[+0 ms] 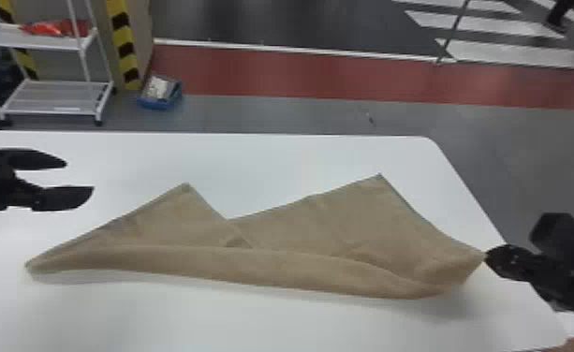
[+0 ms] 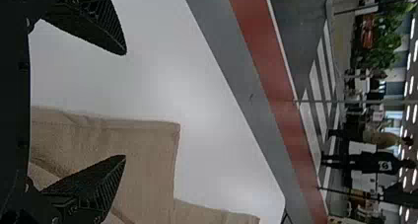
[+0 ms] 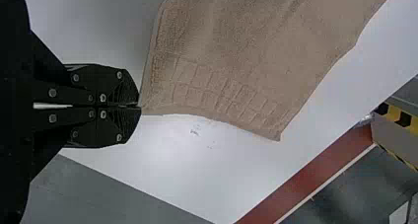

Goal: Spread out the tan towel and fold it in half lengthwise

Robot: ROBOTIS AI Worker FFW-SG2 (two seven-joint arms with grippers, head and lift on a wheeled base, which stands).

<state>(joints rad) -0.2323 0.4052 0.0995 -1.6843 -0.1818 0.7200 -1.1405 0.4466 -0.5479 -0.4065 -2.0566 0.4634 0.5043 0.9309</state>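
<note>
the tan towel lies on the white tabletop, stretched from side to side, its near edge a long, soft roll with a shadow along it. its right-hand corner is pinched by the right gripper: the fingers are closed together at their tips with the cloth's corner caught between them. in the right wrist view a woven band of small squares runs near that end. the towel's left end narrows to a point on the tabletop. beyond the roll, the cloth rises into two peaks, one left and one right, with a notch between.

the left gripper is over the tabletop's left side, apart from the towel; its fingers are wide open with nothing between them.

past the tabletop's far edge, a blue bin sits on the floor beside a white shelf cart.
</note>
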